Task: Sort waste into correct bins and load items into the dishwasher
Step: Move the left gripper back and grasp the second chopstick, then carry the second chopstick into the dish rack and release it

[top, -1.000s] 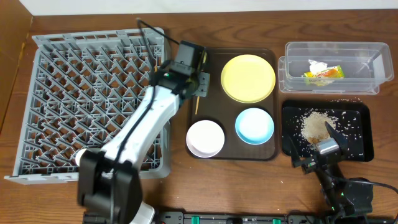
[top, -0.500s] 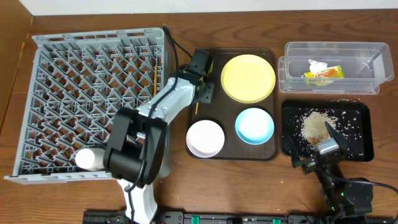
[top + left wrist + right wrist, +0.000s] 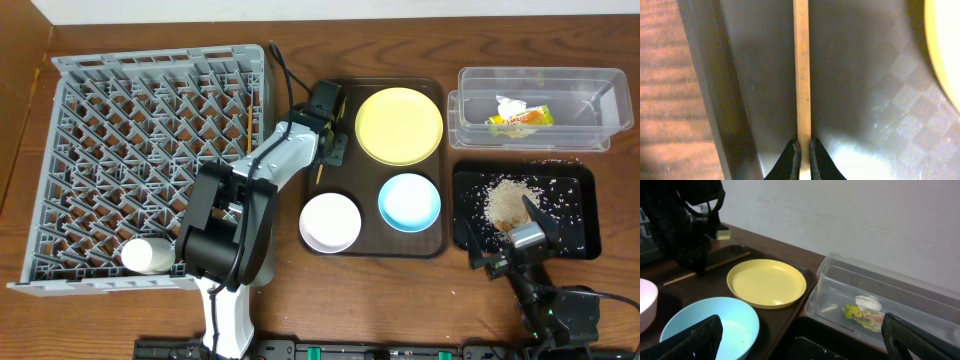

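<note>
Left fingers (image 3: 789, 159) are pinched tight on a chopstick (image 3: 801, 75). They hold it at the bottom edge of your left wrist view, and the rest of the stick runs straight up the frame.
- The stick lies along the left strip of the brown serving tray (image 3: 372, 168), parallel to the tray's left rim.
- Overhead, the left gripper (image 3: 327, 138) sits low over that strip. One end of the stick pokes out on the gripper's near side.
- The yellow plate (image 3: 399, 125) is in the tray's far right part, beside the stick. They don't touch.
- The second chopstick (image 3: 249, 128) lies along the right side of the grey dish rack (image 3: 100, 150), well left of the tray.
- The white bowl (image 3: 330, 221) and light blue bowl (image 3: 409, 200) stand upright side by side on the tray's near half, white on the left. Both look empty.
- The right gripper (image 3: 500, 225) has its fingers spread wide with nothing between them. It is over the near left corner of the black tray (image 3: 582, 240).
- The rice crumbs (image 3: 507, 203) are heaped in the black tray with more scattered across it. A few lie on the table just past its far rim.
- The wrapper (image 3: 520, 120) and paper scrap (image 3: 512, 104) are inside the clear tub (image 3: 535, 82), right next to each other.
</note>
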Motion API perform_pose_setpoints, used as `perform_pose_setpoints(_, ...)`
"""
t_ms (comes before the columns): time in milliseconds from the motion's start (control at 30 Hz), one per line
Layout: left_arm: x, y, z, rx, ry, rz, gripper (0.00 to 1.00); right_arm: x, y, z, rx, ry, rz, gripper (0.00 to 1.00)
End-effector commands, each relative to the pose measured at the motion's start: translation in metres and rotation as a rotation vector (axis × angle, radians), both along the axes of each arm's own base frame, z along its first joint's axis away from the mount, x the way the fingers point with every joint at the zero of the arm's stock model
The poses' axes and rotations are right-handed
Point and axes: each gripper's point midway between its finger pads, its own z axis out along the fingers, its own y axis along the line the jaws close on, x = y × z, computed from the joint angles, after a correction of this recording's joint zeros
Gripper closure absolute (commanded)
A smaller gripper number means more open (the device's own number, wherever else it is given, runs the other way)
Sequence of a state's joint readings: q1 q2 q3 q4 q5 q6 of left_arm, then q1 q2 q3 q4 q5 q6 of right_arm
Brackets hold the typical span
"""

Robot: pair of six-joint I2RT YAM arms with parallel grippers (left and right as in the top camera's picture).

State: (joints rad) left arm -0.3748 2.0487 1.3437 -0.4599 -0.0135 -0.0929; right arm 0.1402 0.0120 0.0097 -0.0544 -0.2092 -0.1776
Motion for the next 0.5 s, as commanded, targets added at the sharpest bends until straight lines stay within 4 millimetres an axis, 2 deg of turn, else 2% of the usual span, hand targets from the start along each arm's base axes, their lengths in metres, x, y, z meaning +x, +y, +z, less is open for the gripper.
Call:
perform_pose_setpoints(0, -0.013, 0.005, 0.003, -0.002, 0.036, 0.033, 0.92, 0.001, -0.003, 0.000, -0.009, -0.006, -0.009, 0.01)
perform_pose_setpoints(167, -0.009, 0.008, 0.069, -0.049, -0.078, 0.042, 0.92, 0.001, -0.003, 0.000, -0.009, -0.006, -0.009, 0.01)
perform_pose_setpoints(300, -0.023, 0.021, 0.131, -0.067, -0.167, 0.058, 0.92, 0.001, -0.003, 0.000, -0.009, -0.006, -0.010, 0.01)
perform_pose_setpoints(400, -0.037, 0.044, 0.157, -0.008, -0.198, 0.096, 0.92, 0.001, -0.003, 0.000, -0.009, -0.006, -0.009, 0.01)
perform_pose_setpoints(467, -0.049, 0.073, 0.164, 0.108, -0.192, 0.136, 0.92, 0.001, -0.003, 0.000, -0.009, -0.006, -0.009, 0.01)
